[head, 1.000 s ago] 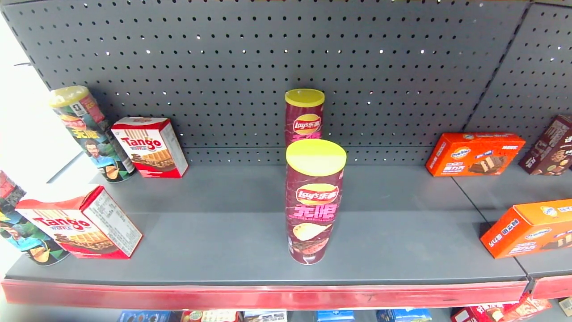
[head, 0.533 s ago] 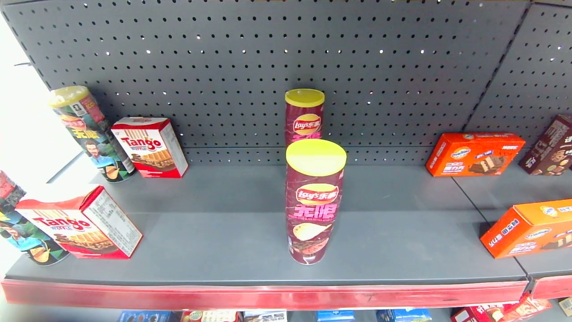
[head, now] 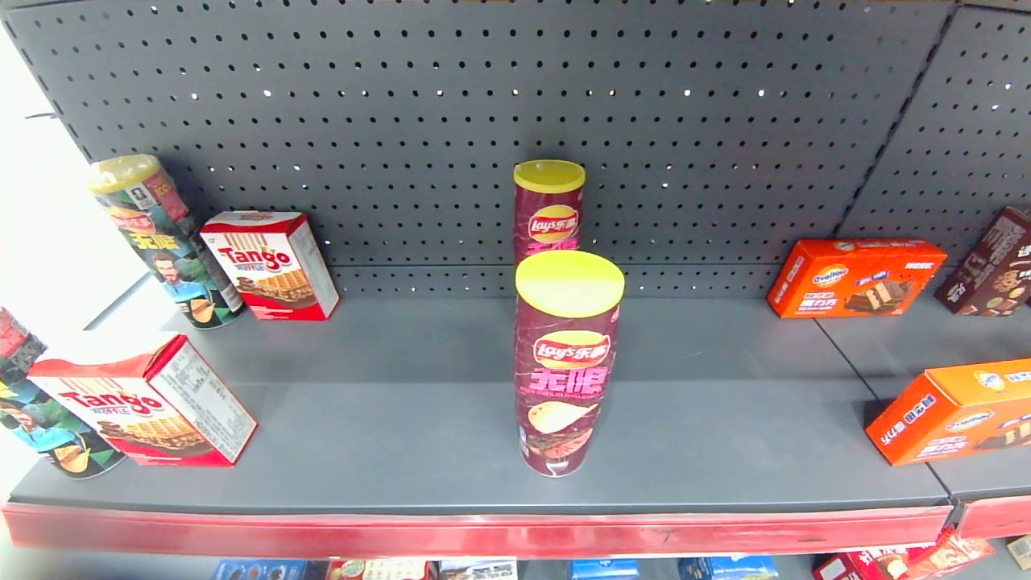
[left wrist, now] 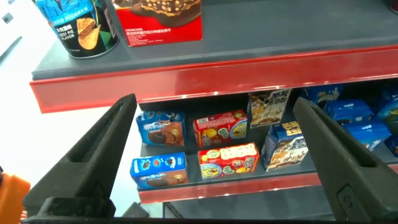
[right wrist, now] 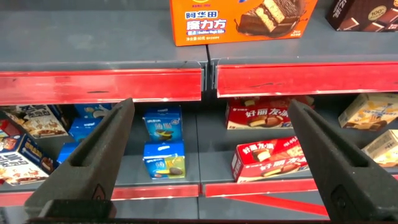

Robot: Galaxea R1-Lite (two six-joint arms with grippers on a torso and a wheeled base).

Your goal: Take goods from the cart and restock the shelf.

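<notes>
Chips can (head: 568, 362) upright mid-shelf (head: 387, 435). Left gripper (left wrist: 216, 106) and right gripper (right wrist: 212, 107) spread wide, empty, lower down facing shelf's red edge (left wrist: 205, 71).

Both grippers as I saw them through the wrist cameras: matte, dark, wedge-shaped.
The left gripper (left wrist: 214, 101) had two charcoal-black fingers (left wrist: 93, 155), broad at the base and tapering to blunt tips, with stepped ridges along the upper faces; the right gripper (right wrist: 211, 104) matched it, with dark grey fingers (right wrist: 339, 155); small round recesses sat near the bases.
</notes>
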